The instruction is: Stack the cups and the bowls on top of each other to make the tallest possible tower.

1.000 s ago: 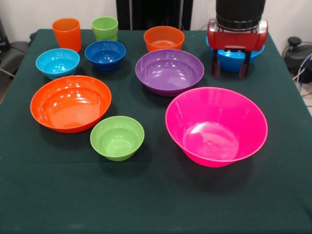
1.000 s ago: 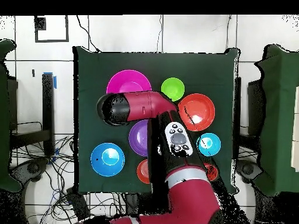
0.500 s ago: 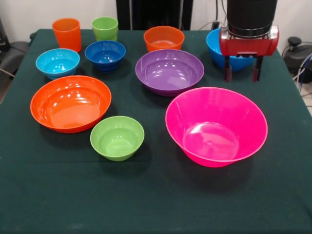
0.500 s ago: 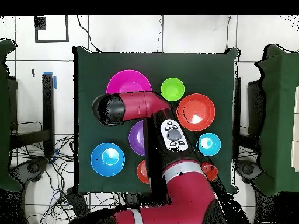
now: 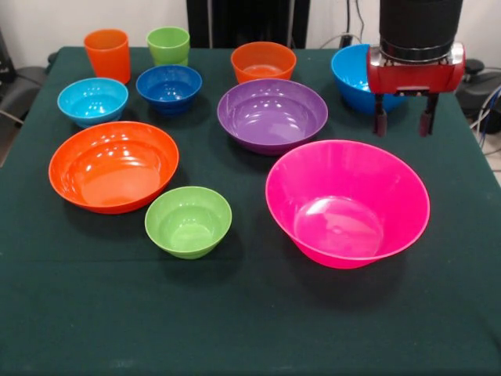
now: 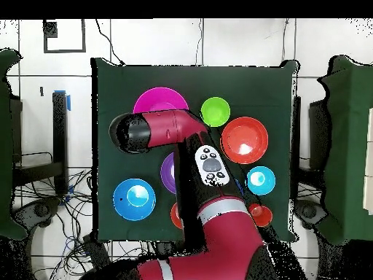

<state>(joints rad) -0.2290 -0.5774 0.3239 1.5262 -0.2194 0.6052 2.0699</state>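
Tower: not started, every bowl and cup sits loose on the table (image 5: 250, 329).
Gripper (image 5: 404, 123) hangs open and empty by the big blue bowl (image 5: 352, 77).

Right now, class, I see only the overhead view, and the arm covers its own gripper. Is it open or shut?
Observer: The gripper is open and holds nothing; the front view shows it.
Operator: Where does it hang?
Observer: Above the table, in front of the big blue bowl and beyond the large pink bowl, touching neither as far as I can tell.
Operator: Does the arm hide any piece from me?
Observer: Yes, the lime-green cup, upright beside the orange cup.
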